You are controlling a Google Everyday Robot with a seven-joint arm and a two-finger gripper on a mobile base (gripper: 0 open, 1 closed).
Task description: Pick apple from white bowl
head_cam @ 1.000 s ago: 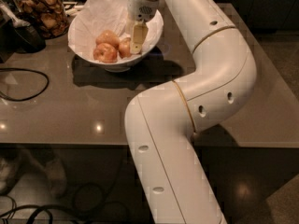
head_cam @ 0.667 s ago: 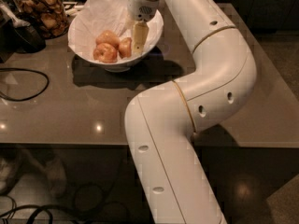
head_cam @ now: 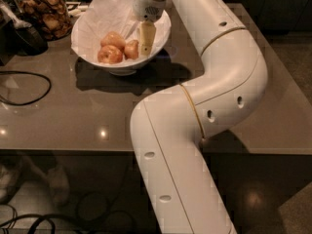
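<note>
White crumpled paper (head_cam: 100, 18) is laid inside the white bowl (head_cam: 122, 68), which is placed at the far side of the grey surface (head_cam: 87, 116). The gripper (head_cam: 145, 42) is lowered into the right half of the bowl, and its tan tip is set just beside the apple (head_cam: 130, 49). Whether the gripper is apart or together cannot be told. A second apple (head_cam: 110, 55) and a third apple (head_cam: 113, 38) are located to the left. A glass jar (head_cam: 46, 13) is positioned left of the bowl, and a black cable (head_cam: 29, 100) is laid near it.

Office-like break area: grey counter (head_cam: 97, 116), snack jar (head_cam: 46, 13), cable (head_cam: 48, 82); tool (head_cam: 145, 50) in white bowl (head_cam: 122, 68).
</note>
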